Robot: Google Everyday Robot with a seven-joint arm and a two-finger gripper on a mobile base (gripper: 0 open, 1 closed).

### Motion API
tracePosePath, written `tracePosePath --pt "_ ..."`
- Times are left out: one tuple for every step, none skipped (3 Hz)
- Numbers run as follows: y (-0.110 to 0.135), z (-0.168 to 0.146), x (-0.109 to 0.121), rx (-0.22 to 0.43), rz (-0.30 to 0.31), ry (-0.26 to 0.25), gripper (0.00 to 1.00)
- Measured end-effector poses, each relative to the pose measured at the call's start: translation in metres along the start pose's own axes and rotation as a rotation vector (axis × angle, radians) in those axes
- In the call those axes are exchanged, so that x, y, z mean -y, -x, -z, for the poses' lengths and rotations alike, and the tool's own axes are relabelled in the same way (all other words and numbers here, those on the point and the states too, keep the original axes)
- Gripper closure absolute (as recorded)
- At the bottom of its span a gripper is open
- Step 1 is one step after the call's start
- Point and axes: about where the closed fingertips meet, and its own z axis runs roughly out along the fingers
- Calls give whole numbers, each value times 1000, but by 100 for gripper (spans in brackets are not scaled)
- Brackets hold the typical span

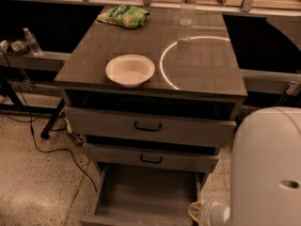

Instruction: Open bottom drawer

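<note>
The bottom drawer (146, 197) is the lowest of three grey wood-grain drawers and stands pulled far out, its empty inside showing. Its front and handle are cut off below the frame. The middle drawer (188, 161) and the top drawer (108, 122) stand a little out, each with a black bar handle. My gripper (201, 213) is at the bottom edge of the view, by the open drawer's right front corner. Only a yellowish tip and a grey wrist show under my white arm (268, 168).
A white bowl (130, 70), a green snack bag (123, 16) and a clear water bottle (188, 4) stand on the cabinet top (207, 69). A small bottle (32, 41) sits on a ledge at left. Black cables (47, 147) run over the speckled floor left of the cabinet.
</note>
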Motion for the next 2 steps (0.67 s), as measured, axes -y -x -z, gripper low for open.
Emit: tracePosePath --pt "-7 88 9 70 15 -166 100" --pt "-5 79 10 63 17 -152 100"
